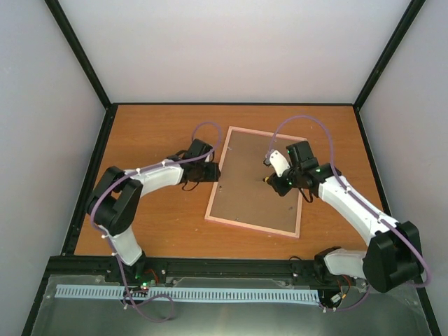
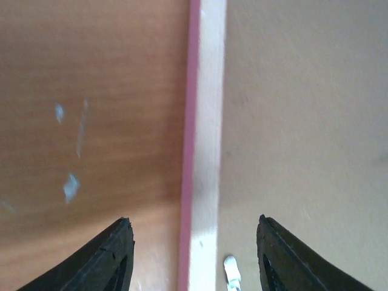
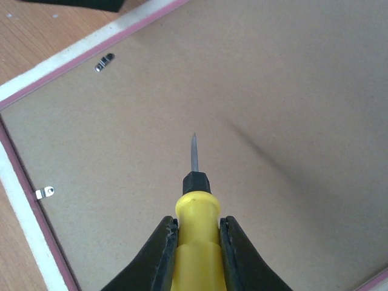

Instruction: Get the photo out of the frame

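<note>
The frame (image 1: 252, 227) lay back-up at the middle of the table (image 1: 161, 133), its brown backing board (image 1: 248, 189) showing. The left gripper (image 2: 193, 227), fingers spread, straddled the frame's nine o'clock edge. Over the board's three o'clock side, the right gripper (image 3: 197, 230) pinched a yellow-handled screwdriver (image 3: 195, 209), its tip pointing toward nine o'clock.

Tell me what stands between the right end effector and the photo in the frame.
The brown backing board fills the frame, with metal clips along its edge; no photo shows. The right end effector holds a yellow screwdriver over the board.
</note>
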